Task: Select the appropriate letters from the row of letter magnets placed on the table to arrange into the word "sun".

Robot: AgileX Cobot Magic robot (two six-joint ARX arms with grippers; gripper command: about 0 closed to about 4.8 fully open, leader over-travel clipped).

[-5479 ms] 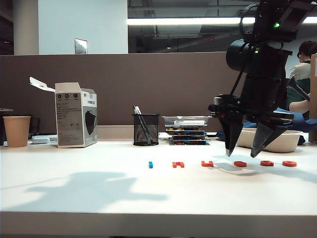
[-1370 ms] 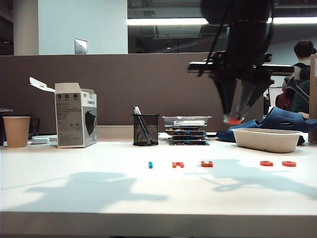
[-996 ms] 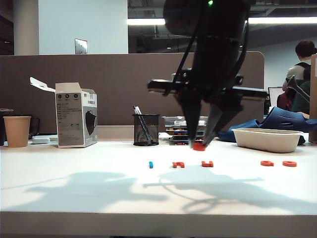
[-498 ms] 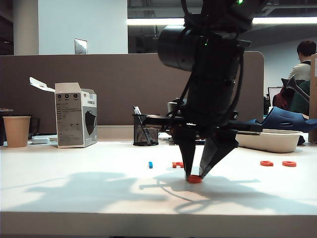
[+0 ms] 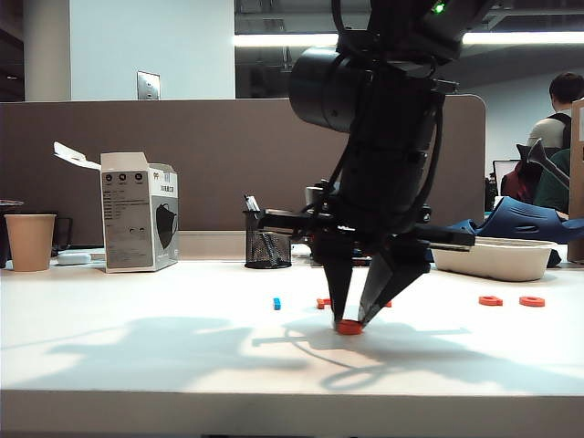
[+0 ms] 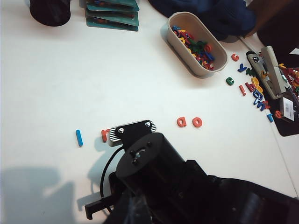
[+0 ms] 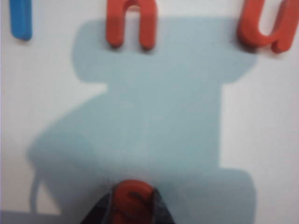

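We find the right end effector (image 5: 350, 321) down at the counter (image 5: 137, 365), its fingertips clenched on the orange-red letter s (image 7: 133, 199), which sits on or just above the surface in front of the row. Beyond it, the wrist view shows the n (image 7: 131, 21) and the u (image 7: 266, 25) side by side, with the blue piece (image 7: 21, 18) next to the n. Two more orange-red letters (image 5: 511, 300) lie well apart to the right. We cannot see the left end effector in any view. Outward, we record an oval beige tray (image 6: 180, 44) filled with mixed coloured letters, a black mesh cup (image 5: 267, 239) holding pens, an open grey carton (image 5: 139, 212) and a paper cup (image 5: 30, 241).
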